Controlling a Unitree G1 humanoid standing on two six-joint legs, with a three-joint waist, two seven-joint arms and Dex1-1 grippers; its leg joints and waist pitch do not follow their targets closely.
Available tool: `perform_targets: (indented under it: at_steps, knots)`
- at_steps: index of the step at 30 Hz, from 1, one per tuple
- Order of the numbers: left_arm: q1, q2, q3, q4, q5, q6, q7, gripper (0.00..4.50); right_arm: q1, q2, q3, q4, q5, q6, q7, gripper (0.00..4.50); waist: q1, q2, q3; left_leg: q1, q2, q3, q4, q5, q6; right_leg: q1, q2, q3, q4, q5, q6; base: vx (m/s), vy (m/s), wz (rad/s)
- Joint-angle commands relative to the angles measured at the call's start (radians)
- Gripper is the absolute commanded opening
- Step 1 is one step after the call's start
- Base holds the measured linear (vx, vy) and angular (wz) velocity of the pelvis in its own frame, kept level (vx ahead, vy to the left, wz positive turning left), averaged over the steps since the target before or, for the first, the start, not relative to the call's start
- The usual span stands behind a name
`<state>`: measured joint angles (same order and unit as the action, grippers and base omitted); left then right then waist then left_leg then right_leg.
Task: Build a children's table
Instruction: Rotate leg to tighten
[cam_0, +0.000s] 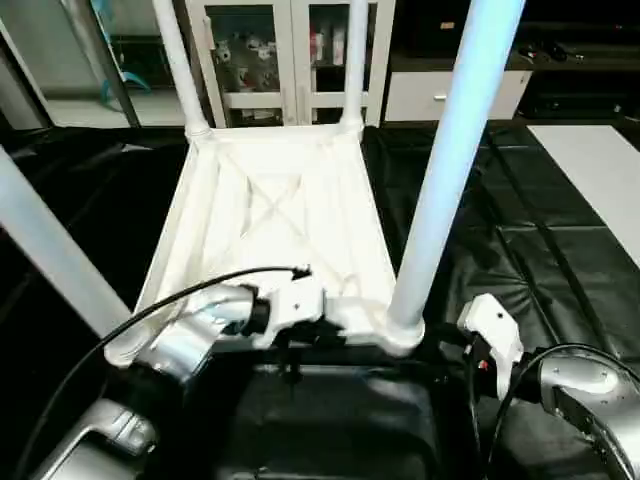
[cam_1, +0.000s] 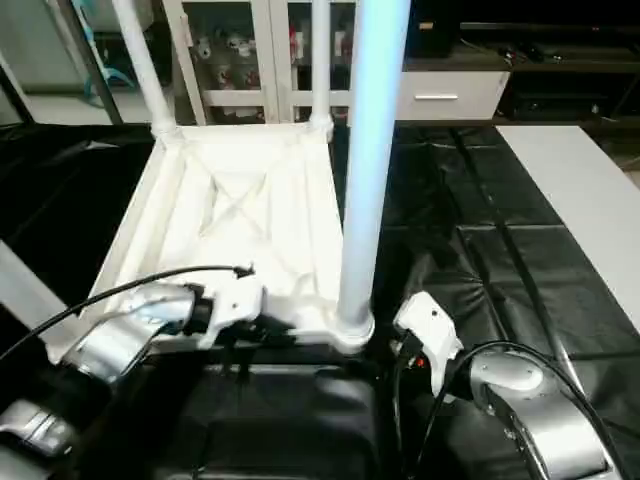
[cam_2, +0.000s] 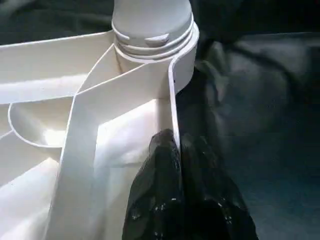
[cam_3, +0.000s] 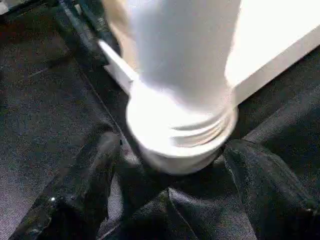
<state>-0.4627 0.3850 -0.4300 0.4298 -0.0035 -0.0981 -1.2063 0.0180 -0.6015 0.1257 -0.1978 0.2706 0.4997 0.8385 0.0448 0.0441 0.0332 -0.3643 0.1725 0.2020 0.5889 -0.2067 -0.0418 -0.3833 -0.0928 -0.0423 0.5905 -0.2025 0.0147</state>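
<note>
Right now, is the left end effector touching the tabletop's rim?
Touching. The left wrist view shows the left end effector shut on the tabletop rim, one black finger on each side of the thin wall.

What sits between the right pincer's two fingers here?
In the right wrist view, the right pincer stands open around the corner socket holding the near leg; whether it touches is unclear.

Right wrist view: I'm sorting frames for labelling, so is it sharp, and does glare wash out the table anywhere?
Right wrist view: soft and smeared, the leg and its corner socket lack crisp edges. Left wrist view: sharper, the socket's rings read clearly, but the tabletop glares white. Left eye view: the near leg shows a bluish tint, ribs pale.
</note>
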Motion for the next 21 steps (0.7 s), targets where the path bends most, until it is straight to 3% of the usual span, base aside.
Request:
perform_targets:
  at_steps: [1, 2, 5, 10, 12, 13, 15, 18, 19, 21]
  knots:
    - [0.032, -0.002, -0.052, 0.004, 0.015, -0.012, -0.044, 0.0, 0.0, -0.002, 0.001, -0.032, 0.013, 0.002, -0.001, 3.71, -0.004, -0.014, -0.041, 0.011, 0.065, -0.028, -0.08, -0.224, 0.048, 0.03, -0.057, 0.041, -0.067, -0.159, -0.242, 0.0, 0.0, 0.0]
    - [0.035, 0.004, -0.049, -0.001, 0.022, -0.025, -0.031, 0.44, -0.001, 0.001, 0.001, -0.032, 0.012, 0.003, -0.002, 3.74, -0.004, -0.014, -0.04, 0.012, 0.065, -0.028, -0.08, -0.228, 0.047, 0.029, -0.057, 0.041, -0.068, -0.167, -0.24, 0.0, 0.0, 0.0]
    - [0.041, 0.002, -0.026, -0.018, 0.009, -0.011, -0.005, 0.61, -0.005, 0.006, 0.002, -0.033, 0.011, 0.005, -0.005, 3.74, -0.007, -0.018, -0.039, 0.009, 0.064, -0.03, -0.081, -0.245, 0.038, 0.03, -0.058, 0.041, -0.069, -0.204, -0.228, 0.0, 0.0, 0.0]
    - [0.082, -0.006, 0.063, -0.129, -0.086, 0.055, 0.033, 1.18, -0.006, 0.027, 0.003, -0.042, 0.02, 0.009, -0.013, 3.74, -0.011, -0.021, -0.043, 0.008, 0.065, -0.028, -0.075, -0.191, 0.054, 0.031, -0.057, 0.041, -0.059, -0.144, -0.245, 0.0, 0.0, 0.0]
    - [0.113, -0.005, 0.117, -0.206, -0.135, 0.055, 0.062, 1.18, -0.004, 0.036, -0.001, -0.055, 0.028, 0.015, -0.023, 3.74, -0.014, -0.048, -0.044, 0.004, 0.066, -0.026, -0.073, -0.171, 0.065, 0.033, -0.055, 0.04, -0.057, -0.119, -0.247, 0.0, 0.0, 0.0]
    - [0.113, -0.005, 0.117, -0.206, -0.135, 0.055, 0.062, 1.18, -0.004, 0.036, -0.001, -0.055, 0.028, 0.015, -0.023, 3.74, -0.011, -0.04, -0.044, 0.004, 0.067, -0.029, -0.073, -0.16, 0.067, 0.034, -0.059, 0.04, -0.051, -0.11, -0.252, 0.0, 0.0, 0.0]
    - [0.177, -0.02, 0.226, -0.36, -0.255, 0.163, 0.148, 1.18, 0.004, 0.05, -0.015, -0.084, 0.042, 0.029, -0.043, 3.74, -0.012, -0.041, -0.042, 0.006, 0.069, -0.026, -0.072, -0.149, 0.07, 0.033, -0.058, 0.04, -0.047, -0.089, -0.268, 0.0, 0.0, 0.0]
    - [0.252, -0.043, 0.315, -0.476, -0.332, 0.249, 0.252, 1.18, 0.025, 0.06, -0.017, -0.118, 0.049, 0.038, -0.06, 3.74, -0.013, -0.054, -0.037, 0.007, 0.069, -0.024, -0.072, -0.153, 0.074, 0.031, -0.054, 0.04, -0.049, -0.097, -0.269, 0.0, 0.0, 0.0]
    - [0.289, -0.056, 0.343, -0.507, -0.328, 0.24, 0.297, 1.18, 0.037, 0.063, -0.015, -0.134, 0.047, 0.041, -0.066, 3.74, -0.014, -0.054, -0.034, 0.009, 0.065, -0.023, -0.073, -0.182, 0.067, 0.027, -0.048, 0.04, -0.057, -0.156, -0.249, 0.0, 0.0, 0.0]
    - [0.358, -0.096, 0.397, -0.55, -0.259, 0.296, 0.439, 1.18, 0.064, 0.083, -0.022, -0.176, 0.046, 0.054, -0.102, 3.74, -0.02, -0.057, -0.029, 0.007, 0.069, -0.023, -0.076, -0.204, 0.056, 0.026, -0.047, 0.042, -0.064, -0.187, -0.224, 0.0, 0.0, 0.0]
